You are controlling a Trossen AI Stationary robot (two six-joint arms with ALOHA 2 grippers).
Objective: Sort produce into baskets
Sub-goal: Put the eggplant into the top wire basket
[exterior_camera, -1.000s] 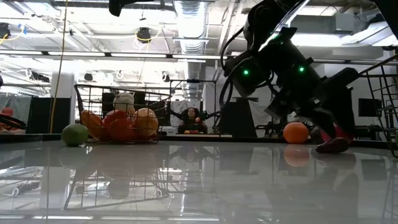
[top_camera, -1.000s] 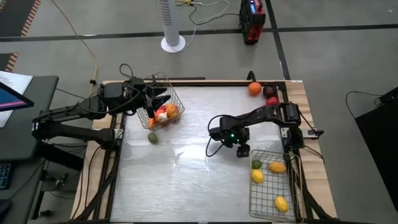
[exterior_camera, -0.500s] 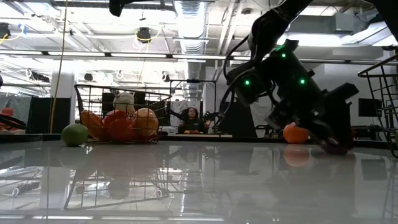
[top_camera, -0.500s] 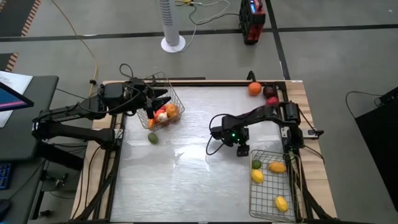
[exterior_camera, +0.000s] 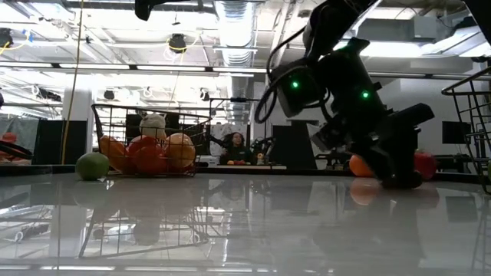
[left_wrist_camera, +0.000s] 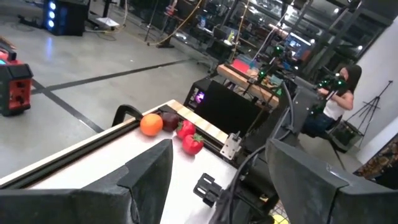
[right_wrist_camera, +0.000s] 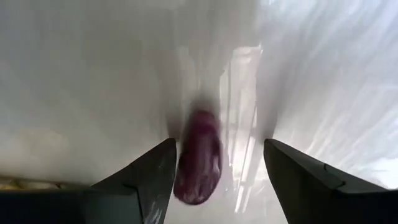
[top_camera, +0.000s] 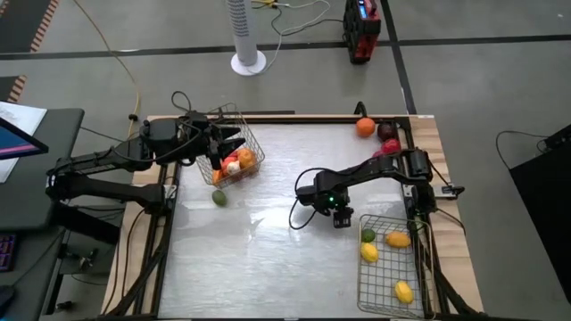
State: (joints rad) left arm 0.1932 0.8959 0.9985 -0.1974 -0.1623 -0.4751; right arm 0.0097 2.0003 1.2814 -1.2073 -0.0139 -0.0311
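My right gripper [right_wrist_camera: 219,146] points steeply down near the table's middle [top_camera: 308,203], open. A dark red oblong piece of produce [right_wrist_camera: 199,155] lies on the table between its fingers, which stand on either side without plainly touching it. My left gripper [top_camera: 230,143] hovers open and level above the left wire basket [top_camera: 241,134], nothing between its fingers [left_wrist_camera: 221,162]. That basket holds orange, red and white pieces [exterior_camera: 149,149]. A green piece [top_camera: 219,197] lies on the table beside it. The right basket [top_camera: 379,294] holds yellow lemons and a lime.
An orange [top_camera: 365,127] and red pieces [top_camera: 389,134] lie at the table's far right corner. The right basket sits at the near right, close in front of my right arm. The near left and middle of the table [top_camera: 250,267] is bare glossy surface. A person sits in the room beyond [exterior_camera: 234,146].
My right gripper has tipped more steeply downward, its fingertips coming down to the table top. My left arm has kept still.
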